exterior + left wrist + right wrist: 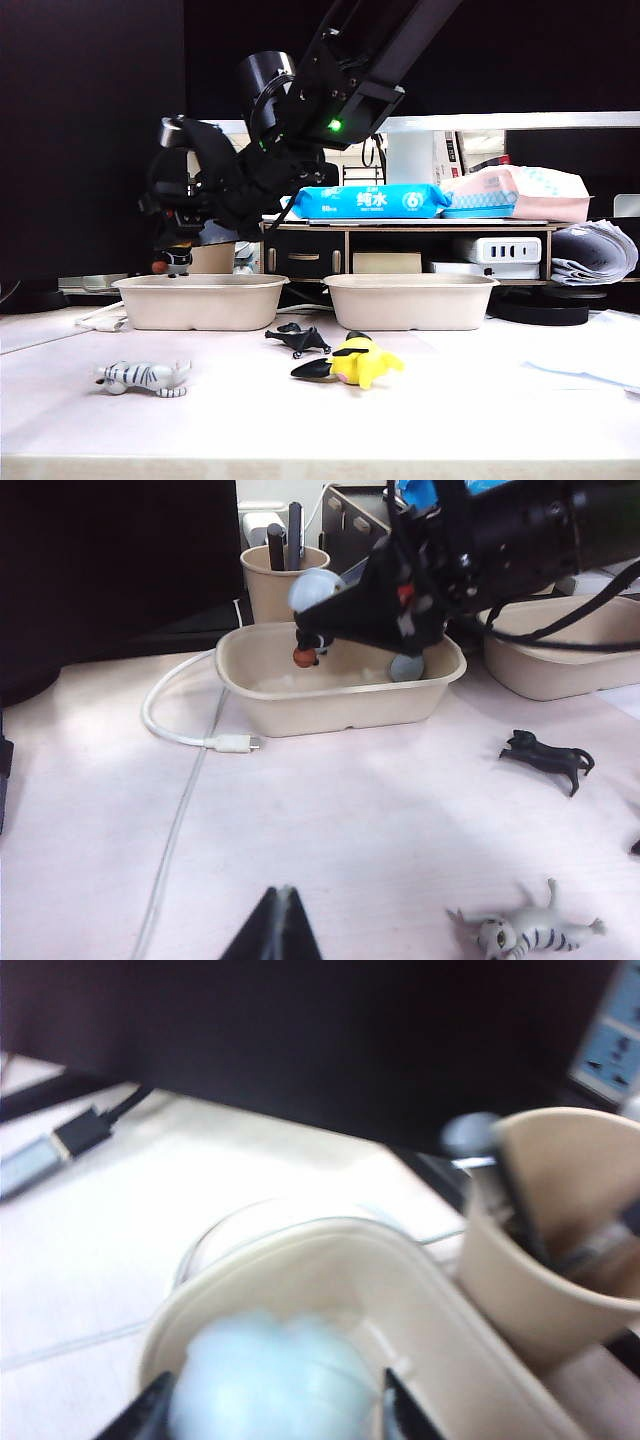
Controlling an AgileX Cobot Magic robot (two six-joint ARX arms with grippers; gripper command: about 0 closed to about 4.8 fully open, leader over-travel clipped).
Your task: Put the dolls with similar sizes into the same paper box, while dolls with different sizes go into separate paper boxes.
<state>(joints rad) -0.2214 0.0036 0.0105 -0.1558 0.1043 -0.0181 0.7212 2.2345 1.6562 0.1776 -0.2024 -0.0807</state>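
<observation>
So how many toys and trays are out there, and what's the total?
Toy figures: 4 – striped tiger, black creature, yellow-and-black figure, and the duck between the right gripper fingers over the left tray.
Beige trays: 2 – left tray, right tray.
Paper cup: 1.
Total: 7.

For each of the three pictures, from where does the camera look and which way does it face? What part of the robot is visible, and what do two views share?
Exterior view: low at the table's front edge, facing the two paper boxes and shelf; the right arm reaches across, right gripper over the left paper box.
Left wrist view: looks across the table from the left arm; the left gripper shows as a dark tip.
Right wrist view: looks down into that box, jaws around the blurred duck doll.
Shared: the striped tiger doll and black creature doll appear in exterior and left wrist views.
</observation>
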